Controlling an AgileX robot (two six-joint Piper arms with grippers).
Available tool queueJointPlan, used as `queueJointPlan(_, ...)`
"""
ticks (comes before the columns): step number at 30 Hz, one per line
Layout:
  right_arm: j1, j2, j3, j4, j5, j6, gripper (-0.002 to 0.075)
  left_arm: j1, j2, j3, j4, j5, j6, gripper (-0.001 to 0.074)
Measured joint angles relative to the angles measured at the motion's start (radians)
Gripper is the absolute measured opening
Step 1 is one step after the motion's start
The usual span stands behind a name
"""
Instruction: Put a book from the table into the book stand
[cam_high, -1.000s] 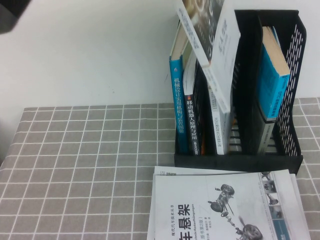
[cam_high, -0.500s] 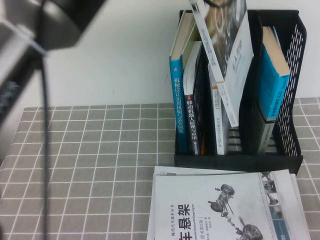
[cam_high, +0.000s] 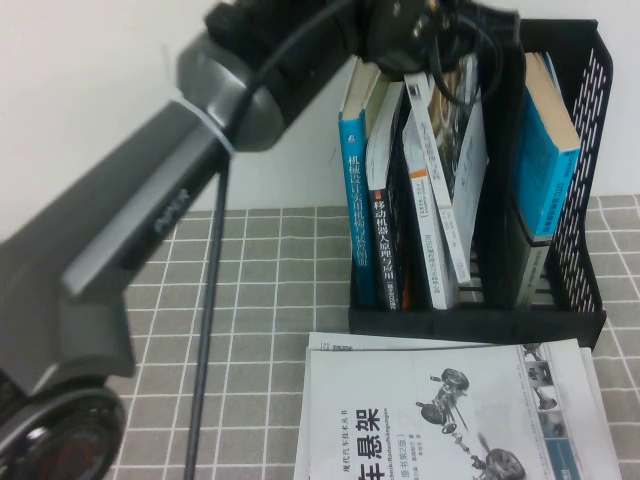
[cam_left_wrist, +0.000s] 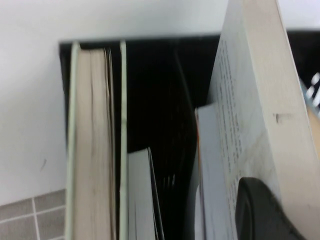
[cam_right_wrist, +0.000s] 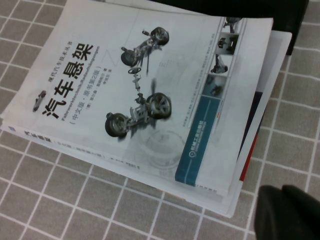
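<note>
We logged the left gripper (cam_high: 432, 25) clamped on a white book (cam_high: 450, 170) tilted inside the book stand's (cam_high: 560, 250) middle slot, liable to jam against neighbouring books; right gripper (cam_right_wrist: 287, 212) hovered over the book stack (cam_right_wrist: 150, 100), closed and empty.

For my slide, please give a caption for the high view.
Left hand lowers a book into the stand; right hand is out of view.
</note>
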Motion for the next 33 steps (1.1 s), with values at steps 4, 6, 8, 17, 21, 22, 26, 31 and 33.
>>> queueJointPlan(4, 0.000, 0.000, 0.000, 0.000, -0.009, 0.000, -0.0003, -0.001, 0.029, 0.000, -0.004, -0.002, 0.011, 0.0107)
queueJointPlan(6, 0.000, 0.000, 0.000, 0.000, -0.011, 0.000, -0.0003, -0.002, 0.030, 0.000, -0.002, -0.007, 0.024, 0.0161)
queueJointPlan(8, 0.000, 0.000, 0.000, 0.000, -0.013, 0.000, -0.0003, -0.002, 0.018, 0.000, 0.007, -0.009, 0.040, 0.0293)
queueJointPlan(17, 0.000, -0.019, 0.000, -0.024, -0.016, -0.025, -0.0003, -0.009, -0.102, 0.000, -0.034, 0.210, 0.199, 0.0230)
queueJointPlan(21, 0.000, -0.086, 0.000, -0.070, -0.033, -0.021, -0.0003, -0.057, -0.216, 0.000, -0.037, 0.284, 0.293, 0.0046)
queueJointPlan(22, 0.000, -0.116, 0.000, -0.083, -0.043, -0.019, -0.0003, -0.075, -0.251, 0.000, -0.037, 0.289, 0.298, 0.0029)
queueJointPlan(26, 0.000, -0.244, 0.000, -0.121, -0.058, -0.016, -0.0003, -0.180, -0.373, 0.000, -0.007, 0.299, 0.325, 0.0006)
queueJointPlan(31, 0.000, -0.373, 0.026, -0.127, -0.052, -0.018, -0.0003, -0.414, -0.513, 0.162, 0.201, 0.299, 0.239, 0.0001)
queueJointPlan(33, 0.000, -0.411, 0.056, -0.130, -0.052, -0.019, -0.0003, -0.499, -0.568, 0.285, 0.295, 0.281, 0.156, 0.0001)
